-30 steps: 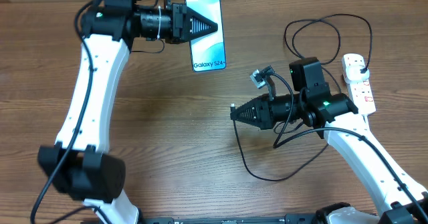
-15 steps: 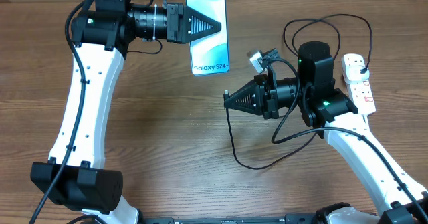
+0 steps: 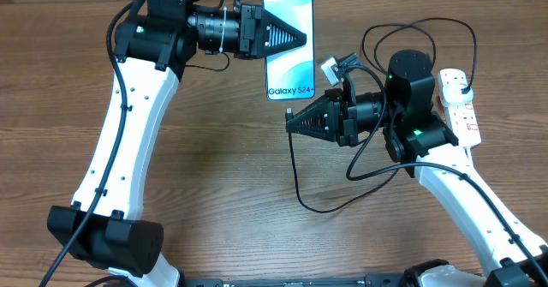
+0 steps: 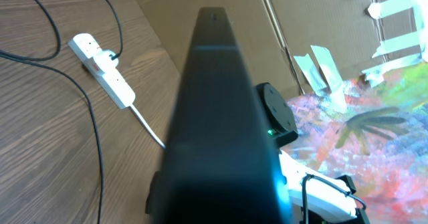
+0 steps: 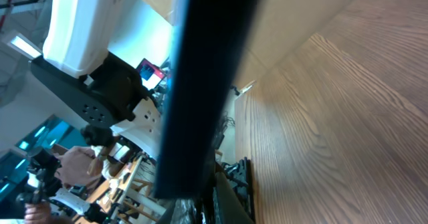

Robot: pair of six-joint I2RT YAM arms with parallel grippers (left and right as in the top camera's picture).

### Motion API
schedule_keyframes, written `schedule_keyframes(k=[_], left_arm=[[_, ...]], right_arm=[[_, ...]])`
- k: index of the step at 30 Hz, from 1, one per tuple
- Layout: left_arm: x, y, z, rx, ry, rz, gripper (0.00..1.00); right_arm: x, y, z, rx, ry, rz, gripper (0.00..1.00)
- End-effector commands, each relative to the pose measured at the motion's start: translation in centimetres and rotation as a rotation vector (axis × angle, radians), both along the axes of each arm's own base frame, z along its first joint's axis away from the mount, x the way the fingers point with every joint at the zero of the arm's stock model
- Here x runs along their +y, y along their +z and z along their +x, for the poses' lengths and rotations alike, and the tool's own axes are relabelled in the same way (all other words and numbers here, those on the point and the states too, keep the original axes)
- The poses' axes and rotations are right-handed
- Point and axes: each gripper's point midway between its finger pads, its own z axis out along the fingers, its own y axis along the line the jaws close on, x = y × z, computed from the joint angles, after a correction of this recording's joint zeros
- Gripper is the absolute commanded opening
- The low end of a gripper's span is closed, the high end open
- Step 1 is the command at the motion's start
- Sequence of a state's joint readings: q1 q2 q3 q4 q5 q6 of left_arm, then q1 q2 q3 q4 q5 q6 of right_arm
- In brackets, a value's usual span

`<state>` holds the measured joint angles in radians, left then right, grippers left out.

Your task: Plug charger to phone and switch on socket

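Gripping phone (image 3: 291,73) in clenched left tool (image 3: 303,38), lower edge just ahead of right tool (image 3: 288,122); pinching charger (image 3: 294,171) tip there. Square tip to port, ease in slowly, no sideways force.

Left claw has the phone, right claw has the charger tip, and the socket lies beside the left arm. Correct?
Not quite: the socket lies beside the right arm, as the overhead view shows. The left claw does hold the phone, and the right claw the charger tip.
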<state>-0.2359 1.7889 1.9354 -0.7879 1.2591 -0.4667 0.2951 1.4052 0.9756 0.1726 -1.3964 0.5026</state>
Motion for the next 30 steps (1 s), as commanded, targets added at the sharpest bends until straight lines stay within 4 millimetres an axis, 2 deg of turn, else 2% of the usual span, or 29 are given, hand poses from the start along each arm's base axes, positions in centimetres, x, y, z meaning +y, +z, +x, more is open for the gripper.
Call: schedule_keyframes(k=[1,11,16,30], left_arm=[[0.2,1.0,-0.2,-0.002,0.02,-0.001,0.04],[0.2,0.8,0.1,0.016,0.039,0.01,0.04],[0.2,0.8,0.0,0.021,0.038,0.011,0.04],[0.0,1.6,-1.2,-0.025,-0.042,-0.037,0.04]], right_arm=[[-0.1,0.8,-0.2,0.017,0.018,0.007,0.04],[-0.1,0.9,-0.4,0.014,0.026,0.01,0.04],[-0.1,1.6,-0.2,0.009,0.023,0.019,0.04],[-0.1,1.9,-0.1,-0.02,0.017,0.028,0.04]])
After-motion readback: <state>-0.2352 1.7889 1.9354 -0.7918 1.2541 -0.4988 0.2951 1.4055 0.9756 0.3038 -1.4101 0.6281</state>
